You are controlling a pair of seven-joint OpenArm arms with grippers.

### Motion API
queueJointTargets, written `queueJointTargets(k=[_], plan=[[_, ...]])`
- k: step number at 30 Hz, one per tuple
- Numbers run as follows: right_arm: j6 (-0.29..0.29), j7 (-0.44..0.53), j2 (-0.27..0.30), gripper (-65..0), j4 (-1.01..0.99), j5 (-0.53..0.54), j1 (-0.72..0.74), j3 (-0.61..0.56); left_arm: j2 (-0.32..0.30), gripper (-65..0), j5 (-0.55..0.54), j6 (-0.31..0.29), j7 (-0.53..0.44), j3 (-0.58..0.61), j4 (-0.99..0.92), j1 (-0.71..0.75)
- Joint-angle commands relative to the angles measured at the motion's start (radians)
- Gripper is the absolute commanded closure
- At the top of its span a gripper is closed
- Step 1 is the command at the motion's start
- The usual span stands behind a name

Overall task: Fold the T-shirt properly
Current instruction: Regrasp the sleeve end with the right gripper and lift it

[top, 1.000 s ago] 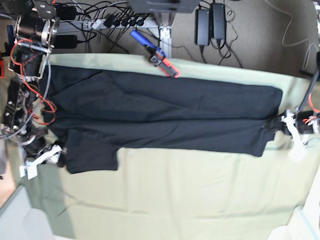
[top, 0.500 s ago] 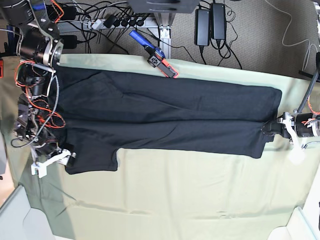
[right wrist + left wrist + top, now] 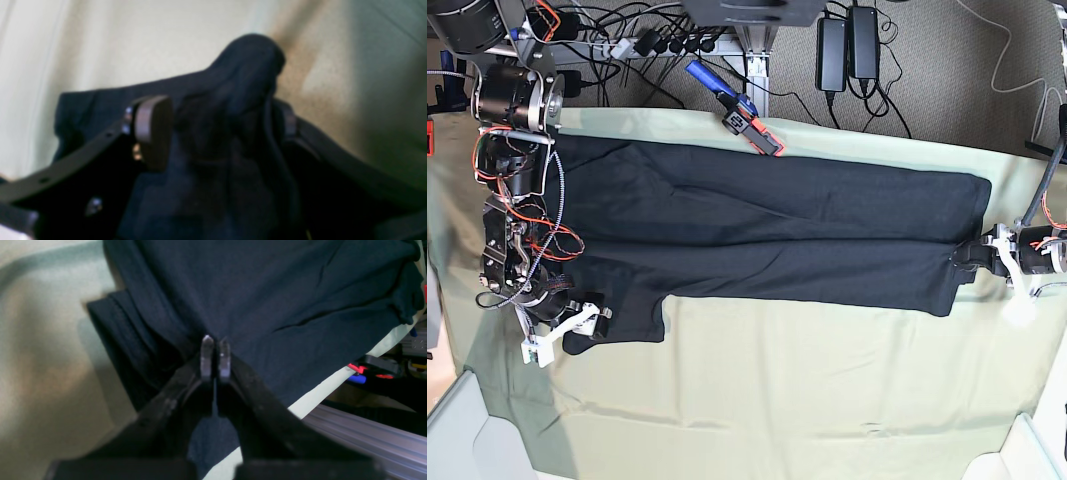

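Lying stretched across the pale green cloth (image 3: 777, 390), the T-shirt (image 3: 767, 235) is spanning nearly the whole base view, folded lengthwise into a long dark band with a short sleeve jutting toward the near edge at the picture's left end. At that end the right gripper (image 3: 577, 325) is sitting at the sleeve corner; the base view is giving only its black fingers against black fabric, while the right wrist view is showing more: a bunched hump of T-shirt (image 3: 240, 100) is rising between the two jaws, one brown pad (image 3: 153, 131) standing just beside the cloth on one side and the other jaw half buried behind a fold (the picture is soft, so whether the pads are actually pressing the fabric cannot be told).

Moving rightward, a red and blue clamp (image 3: 739, 113) is sitting at the far edge of the cloth, just beyond the shirt.

At the picture's right end the left gripper (image 3: 975, 252) is meeting the hem corner. Its wrist view is making the grip plain: the left gripper (image 3: 215, 355) has its tips drawn nearly together, pinching a ridge of T-shirt (image 3: 267, 300), with layered hem edges lying to one side of the jaws and wide smooth fabric spreading beyond them.
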Motion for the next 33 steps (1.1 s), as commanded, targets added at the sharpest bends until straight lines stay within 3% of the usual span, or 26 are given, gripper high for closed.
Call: queueJointTargets(k=[1,6,10,12,18,22,28,33], plan=[[0.065,-0.021,0.003,-40.5,0.024,0.005,0.017,-0.004,-0.022,0.0,-0.016,-0.016,-0.018,-0.009,0.013,-0.021],[0.065,-0.058,0.003,-38.4,0.094,0.005,0.017,-0.004,-0.022,0.0,-0.006,-0.016,-0.018,-0.009,0.013,-0.021],[0.065,-0.086,0.003,-11.3,0.116,0.005,0.017,-0.004,-0.022,0.0,-0.006,-0.016,-0.021,-0.009,0.013,-0.021],[0.065,-0.086,0.003,-0.9,0.115,0.005,0.016,-0.004,-0.022,0.0,-0.006,-0.016,-0.021,-0.009,0.013,-0.021],[0.065,-0.117,0.003,0.0,0.119,0.017,0.016,-0.003,-0.022,0.0,-0.005,-0.016,-0.021,-0.009,0.013,-0.021],[0.066,-0.241,0.003,0.0,0.171,0.114,0.013,-0.003,-0.023,0.0,-0.002,-0.016,-0.02,-0.009,0.013,-0.021],[0.071,-0.349,0.01,0.0,0.452,0.185,-0.088,-0.004,-0.026,0.0,-0.007,-0.016,-0.013,-0.009,0.019,-0.021],[0.076,-0.392,0.059,0.0,0.652,0.274,-0.229,-0.005,-0.026,0.0,-0.002,-0.016,-0.009,-0.009,0.019,-0.021]])
